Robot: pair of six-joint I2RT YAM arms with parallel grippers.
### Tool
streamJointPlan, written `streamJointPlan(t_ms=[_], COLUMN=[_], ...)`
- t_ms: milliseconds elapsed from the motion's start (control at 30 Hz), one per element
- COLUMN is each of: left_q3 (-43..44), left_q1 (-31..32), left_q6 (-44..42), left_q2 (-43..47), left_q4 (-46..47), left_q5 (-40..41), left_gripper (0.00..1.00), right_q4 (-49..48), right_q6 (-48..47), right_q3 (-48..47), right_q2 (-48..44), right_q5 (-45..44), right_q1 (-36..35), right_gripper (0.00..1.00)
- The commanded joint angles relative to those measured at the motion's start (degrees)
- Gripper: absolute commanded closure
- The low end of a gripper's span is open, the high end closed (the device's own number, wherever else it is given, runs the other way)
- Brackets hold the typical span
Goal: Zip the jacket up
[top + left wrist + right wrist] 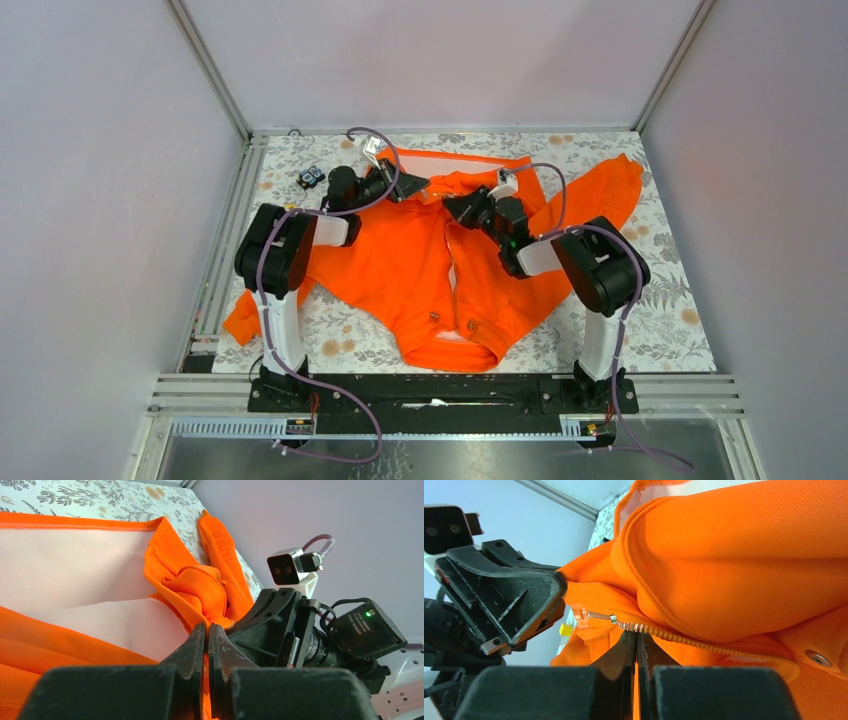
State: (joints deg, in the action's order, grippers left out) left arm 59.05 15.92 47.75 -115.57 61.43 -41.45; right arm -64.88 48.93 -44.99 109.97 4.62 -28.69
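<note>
- Item: the jacket (400, 270), bright orange, spread across the middle of the flowered table (670, 320). One sleeve trails near-left and the other reaches far-right.
- Front opening (455, 280): we read it as a pale line running from near to far down the middle. The two halves look unjoined along what shows.
- Left gripper (412, 187): at the far end of the opening, fingers together and clamped on a fold of the jacket's edge.
- Right gripper (452, 207): just beside the left one, fingers together and pinching the jacket directly under the zipper teeth (664, 632).
- Zipper: one row of teeth shows in the right wrist view, its free end lying bare near the left gripper. We cannot make out a slider.
- Done, in our judgement: both edges are held at the far end.
- Left, in our judgement: seating the ends together and running the whole zip closed.
- Also present: a small dark object (310, 177) at the far left.
</note>
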Motion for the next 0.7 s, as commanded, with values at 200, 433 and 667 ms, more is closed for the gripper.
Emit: streamJointPlan(t_ms=[200,433,667], left_q3=[9.72,34.25,39.8], left_q1=[-0.11,-0.76,-0.81], left_q6=[-16.75,-26.5,-22.0], left_q2=[10.37,0.16,-5.08], left_q4=[-18.34,-38.63,-42.15], left_q5=[12.83,13.23,8.31], left_gripper=[1.0,1.0,0.74], right_q4=[40.72,47.35,35.86], right_q6=[-9.8,-10.8,2.01], right_q3=[-15.3,-20.07,-21.21], right_q2=[-1.62,1.23,3.91], right_q5=[10.02,24.85,27.97], right_q1=[2.14,3.05,3.75], right_gripper=[1.0,1.0,1.0])
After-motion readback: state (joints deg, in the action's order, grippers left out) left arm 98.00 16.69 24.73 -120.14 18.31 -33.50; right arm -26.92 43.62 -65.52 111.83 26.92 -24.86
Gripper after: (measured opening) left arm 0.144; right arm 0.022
